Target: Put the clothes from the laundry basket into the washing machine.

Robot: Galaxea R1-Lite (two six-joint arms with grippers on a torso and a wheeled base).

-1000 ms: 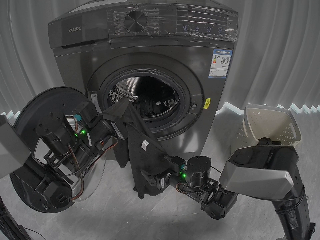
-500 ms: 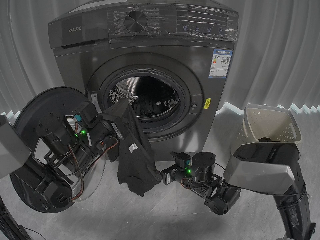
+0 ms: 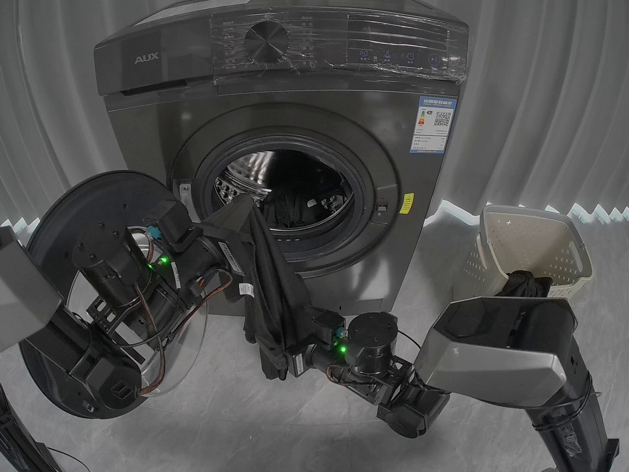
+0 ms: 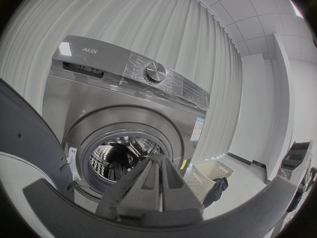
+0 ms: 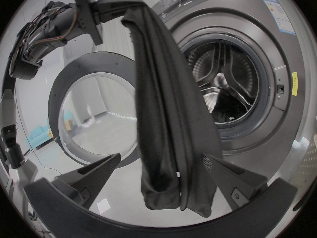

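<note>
**Status.** The grey front-loading washing machine (image 3: 282, 99) stands at the far centre. Its round door (image 3: 85, 231) is swung open to the left. The cream perforated plastic laundry basket (image 3: 531, 244) sits on the floor to the right of the machine, with a second dark garment (image 3: 524, 283) draped over its near rim. Dark clothes (image 3: 288, 208) already lie inside the drum opening (image 3: 288, 165).

**Work item.** The dark fabric garment (image 3: 272, 290) hangs in a long, bunched fold in front of the lower left rim of the drum opening, outside the drum. A white label (image 3: 246, 289) shows on its left edge.

**End effectors.**
- The left gripper (image 4: 161, 164) is clamped on the garment's upper end, just beside the opening's rim.
- The right gripper (image 5: 160, 157) is spread wide. Its fingers (image 5: 95, 169) stand either side of the garment's hanging lower end and do not grip it.

**Handling.**
- The garment is judged light, soft and fully limp. It will sag, swing and trail from any single hold.
- It is not fragile, but loose folds could snag on the door rim or slip out of the drum.

**Recommended hold.** Take the bunched lower end between the right fingers, above the hem where the folds are thickest. The tail can then be lifted and fed through the opening together with the upper end.
</note>
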